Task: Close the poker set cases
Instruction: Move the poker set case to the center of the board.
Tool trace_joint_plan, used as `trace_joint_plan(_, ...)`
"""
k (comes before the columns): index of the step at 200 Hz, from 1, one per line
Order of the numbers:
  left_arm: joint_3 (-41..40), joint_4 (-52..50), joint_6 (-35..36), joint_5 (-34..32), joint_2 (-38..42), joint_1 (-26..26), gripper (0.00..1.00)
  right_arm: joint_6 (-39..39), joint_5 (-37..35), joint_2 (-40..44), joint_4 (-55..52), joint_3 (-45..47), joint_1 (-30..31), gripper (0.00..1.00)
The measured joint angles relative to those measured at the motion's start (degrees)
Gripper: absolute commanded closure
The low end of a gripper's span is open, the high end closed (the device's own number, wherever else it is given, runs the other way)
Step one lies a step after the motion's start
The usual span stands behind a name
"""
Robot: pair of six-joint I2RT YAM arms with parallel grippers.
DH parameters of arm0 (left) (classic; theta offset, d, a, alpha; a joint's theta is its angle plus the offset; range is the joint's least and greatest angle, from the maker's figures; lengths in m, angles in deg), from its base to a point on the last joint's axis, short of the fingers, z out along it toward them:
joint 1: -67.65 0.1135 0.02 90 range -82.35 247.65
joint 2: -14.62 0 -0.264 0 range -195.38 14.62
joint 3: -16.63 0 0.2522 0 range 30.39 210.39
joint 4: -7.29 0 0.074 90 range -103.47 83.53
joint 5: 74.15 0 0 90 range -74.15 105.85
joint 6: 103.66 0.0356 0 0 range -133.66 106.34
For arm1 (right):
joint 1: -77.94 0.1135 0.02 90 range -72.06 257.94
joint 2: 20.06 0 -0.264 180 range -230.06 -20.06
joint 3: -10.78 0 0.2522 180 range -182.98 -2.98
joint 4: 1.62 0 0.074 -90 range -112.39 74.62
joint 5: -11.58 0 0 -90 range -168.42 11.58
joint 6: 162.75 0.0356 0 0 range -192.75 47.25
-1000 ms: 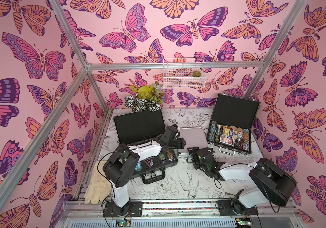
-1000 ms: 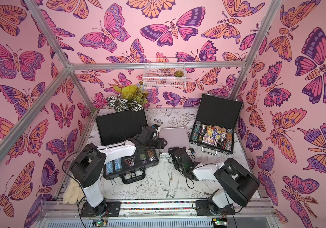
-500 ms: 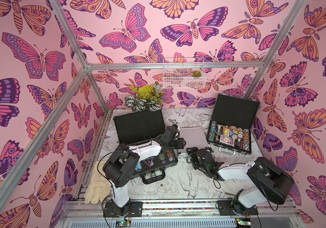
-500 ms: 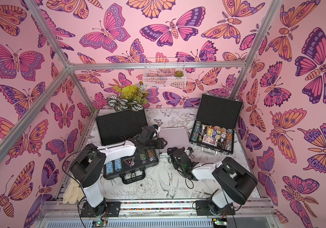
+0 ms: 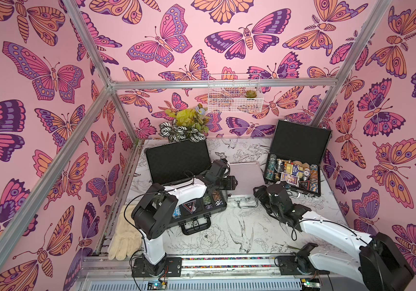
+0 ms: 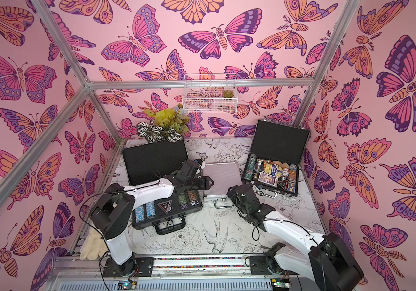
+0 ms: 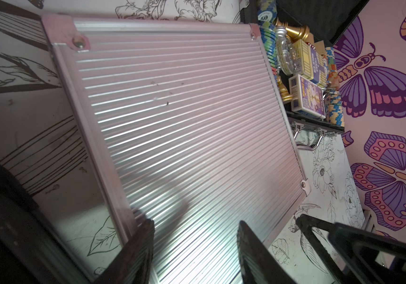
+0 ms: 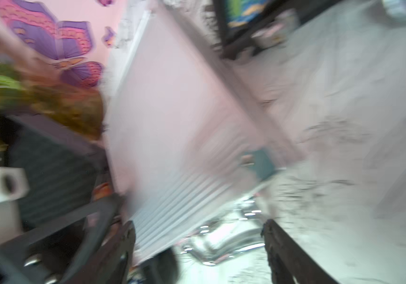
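- Dark case (image 5: 176, 161), left of silver case (image 5: 244, 176): lid up.
- Left hand (image 5: 228, 181), over silver case's shut lid: jaws apart, empty.
- Right hand (image 5: 258, 192), right of silver case: jaws apart, empty; just swung toward open black case (image 5: 295, 171), likely next.

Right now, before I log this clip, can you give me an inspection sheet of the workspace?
Surface: table cover, white with bird and flower line drawings.
Job's things: silver case shut; large dark case open, lid up; black trimmed case open, lid up.
Clutter: glove at the front edge by the left arm's base; plant at the back; wire basket on the wall.
Grippers: left claw open over the silver case's lid, holding nothing; right claw open near that case's handle, its wrist view blurred.
Cables: black loops hang from both arms.
Surroundings: butterfly walls, aluminium frame.
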Motion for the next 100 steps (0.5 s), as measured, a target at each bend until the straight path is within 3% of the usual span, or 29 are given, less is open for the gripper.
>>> trace_joint_plan(52,1.16,-1.62,-0.04,-0.02,-0.46,0.0,0.44,-12.7,0.52,-2.36,-11.85,-2.51,-0.24,0.51)
trace_joint_plan(100,1.95,-2.67,-0.04,-0.02,-0.72,0.0,0.44,-25.07,4.07,-8.5,-12.31,-6.21,-0.24,0.64)
